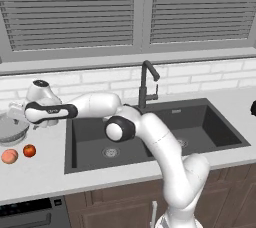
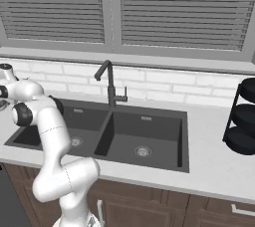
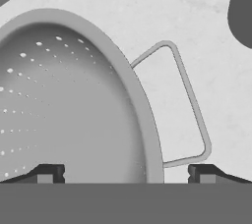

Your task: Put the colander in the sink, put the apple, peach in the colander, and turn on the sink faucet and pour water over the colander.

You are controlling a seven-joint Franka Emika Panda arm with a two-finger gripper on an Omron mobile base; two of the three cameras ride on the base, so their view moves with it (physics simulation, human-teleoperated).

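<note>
The silver perforated colander [image 1: 11,129] stands on the counter left of the dark double sink [image 1: 150,144]. In front of it lie the red apple [image 1: 29,150] and the paler peach [image 1: 9,156]. My gripper [image 1: 20,108] hovers just above the colander's right side. In the hand view the gripper [image 3: 126,174] is open. One fingertip [image 3: 49,174] is over the colander [image 3: 64,105] bowl. The other is outside the wire handle [image 3: 192,100], so the rim lies between them, and nothing is held. The gooseneck faucet [image 1: 147,84] rises behind the sink, also seen as faucet [image 2: 109,84] and sink [image 2: 144,121].
A black tiered rack [image 2: 246,116] stands on the counter at the far right. An oven front [image 1: 30,214] sits below the counter at the lower left. My arm stretches across the left basin. A brick wall and window blinds run behind.
</note>
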